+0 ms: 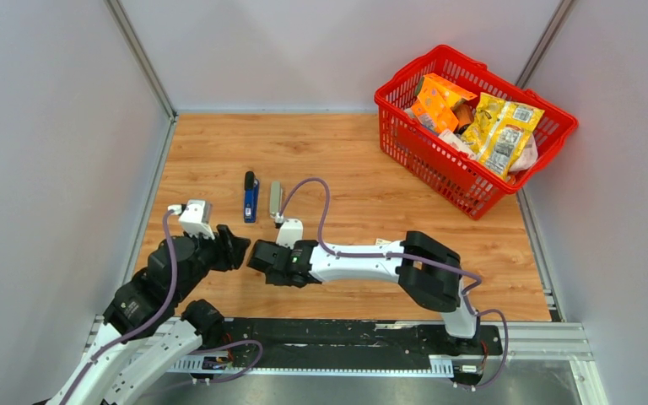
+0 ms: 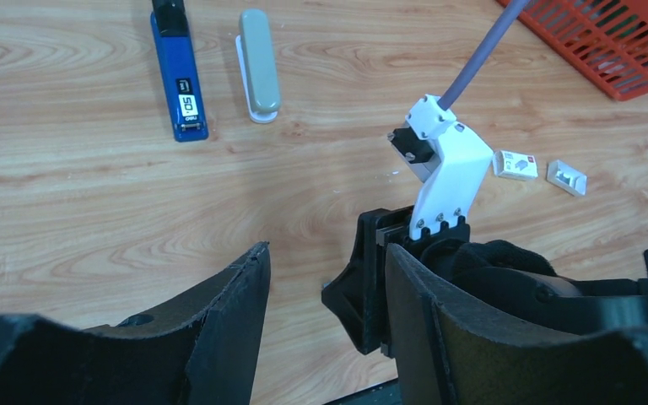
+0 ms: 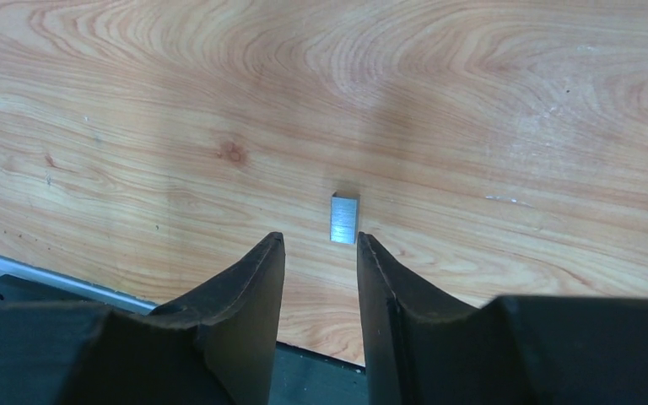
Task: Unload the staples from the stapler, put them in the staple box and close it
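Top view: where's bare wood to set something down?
Bare wood: behind the blue stapler and beige stapler up to the back wall, and between the beige stapler and the red basket. Crowded at the near left, where the left gripper and right gripper face each other.

From here the wooden tabletop (image 1: pixel 363 169) is orange-brown with wavy darker grain. The short metal strip of staples (image 3: pixel 344 218) is brushed silver-grey. The slim blue stapler (image 2: pixel 179 80) has a black end and a white label. The rounded plastic piece (image 2: pixel 259 63) is beige over white. The mesh plastic basket (image 1: pixel 422 156) is bright red.
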Controlling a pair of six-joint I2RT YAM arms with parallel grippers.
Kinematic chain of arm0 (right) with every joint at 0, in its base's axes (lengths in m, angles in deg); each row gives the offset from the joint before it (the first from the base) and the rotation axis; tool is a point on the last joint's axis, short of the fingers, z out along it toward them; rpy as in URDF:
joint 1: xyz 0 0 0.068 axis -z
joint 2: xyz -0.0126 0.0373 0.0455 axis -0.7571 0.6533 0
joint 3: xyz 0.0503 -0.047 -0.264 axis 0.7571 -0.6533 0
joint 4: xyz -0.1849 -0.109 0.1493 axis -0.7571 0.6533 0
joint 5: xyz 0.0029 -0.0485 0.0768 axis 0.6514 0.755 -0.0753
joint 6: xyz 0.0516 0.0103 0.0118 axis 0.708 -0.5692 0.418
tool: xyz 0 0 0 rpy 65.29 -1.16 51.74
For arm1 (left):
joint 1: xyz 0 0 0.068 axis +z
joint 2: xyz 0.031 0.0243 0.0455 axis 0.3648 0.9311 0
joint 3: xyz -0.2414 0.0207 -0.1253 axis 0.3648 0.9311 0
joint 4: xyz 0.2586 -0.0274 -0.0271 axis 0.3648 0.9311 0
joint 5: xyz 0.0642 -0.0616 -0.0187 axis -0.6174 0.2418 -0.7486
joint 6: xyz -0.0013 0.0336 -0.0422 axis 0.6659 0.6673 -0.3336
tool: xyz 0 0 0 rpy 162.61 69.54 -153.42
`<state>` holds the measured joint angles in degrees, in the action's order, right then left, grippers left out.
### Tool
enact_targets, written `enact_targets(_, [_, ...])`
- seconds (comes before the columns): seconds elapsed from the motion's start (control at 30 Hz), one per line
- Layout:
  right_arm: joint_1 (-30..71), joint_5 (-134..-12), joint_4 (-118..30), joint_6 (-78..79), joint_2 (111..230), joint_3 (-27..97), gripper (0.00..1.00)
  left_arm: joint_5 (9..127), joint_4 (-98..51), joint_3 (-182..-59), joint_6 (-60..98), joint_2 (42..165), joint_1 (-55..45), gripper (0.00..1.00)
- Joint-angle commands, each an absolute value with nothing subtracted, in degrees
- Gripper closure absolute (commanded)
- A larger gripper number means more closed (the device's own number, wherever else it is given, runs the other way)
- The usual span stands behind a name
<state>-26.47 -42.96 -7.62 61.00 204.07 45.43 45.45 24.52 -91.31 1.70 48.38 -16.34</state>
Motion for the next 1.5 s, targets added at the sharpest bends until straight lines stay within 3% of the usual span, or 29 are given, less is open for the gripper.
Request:
enact_targets(0.0, [-26.99,-40.69,-6.12,60.94,206.82,48.66,0.60,44.77,25.06,-93.44,2.77,47.07,-16.40,0.39])
enact_targets(0.83, [-28.57,-37.27,4.51,61.03,215.87,57.80,0.63,42.04,25.67,-93.09,3.38,43.46,-16.40,0.38])
enact_targets(1.47, [-28.57,-35.69,7.50,61.29,218.51,60.17,0.74,41.69,25.76,-92.91,3.30,42.76,-16.40,0.37])
